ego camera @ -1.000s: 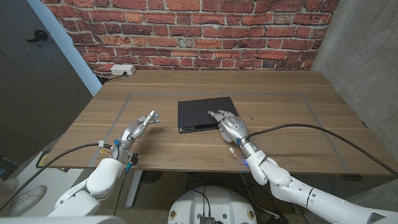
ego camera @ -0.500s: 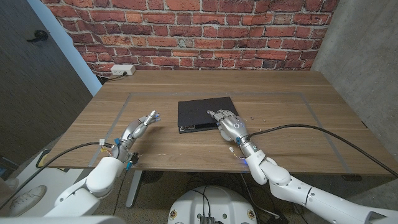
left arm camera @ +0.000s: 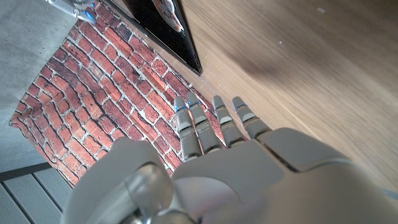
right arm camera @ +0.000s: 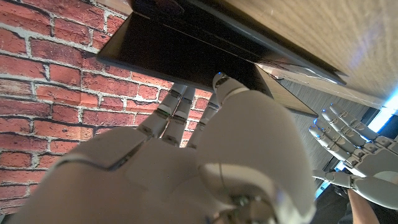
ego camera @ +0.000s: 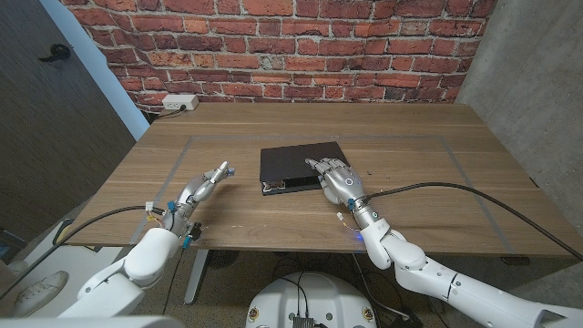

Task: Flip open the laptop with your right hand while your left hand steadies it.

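A partly open black laptop (ego camera: 296,162) lies on the middle of the wooden table (ego camera: 410,173). My right hand (ego camera: 335,179) is over its near right corner, fingers stretched out across the lid and holding its edge against the thumb. In the right wrist view that hand (right arm camera: 205,149) reaches along the dark lid (right arm camera: 180,53). My left hand (ego camera: 204,188) hovers left of the laptop, a short gap away, fingers straight and apart, pointing at its left edge. The left wrist view has this hand (left arm camera: 217,155) above bare wood, the laptop (left arm camera: 158,28) just beyond the fingertips.
A white power strip (ego camera: 179,103) lies at the table's far left corner against the brick wall. Thin tape lines (ego camera: 455,155) mark a rectangle on the tabletop. My left hand (right arm camera: 351,152) also appears in the right wrist view. Cables trail from both wrists.
My right hand has risen a little with the laptop lid. The left hand has edged slightly toward the laptop. The laptop's lid is opening.
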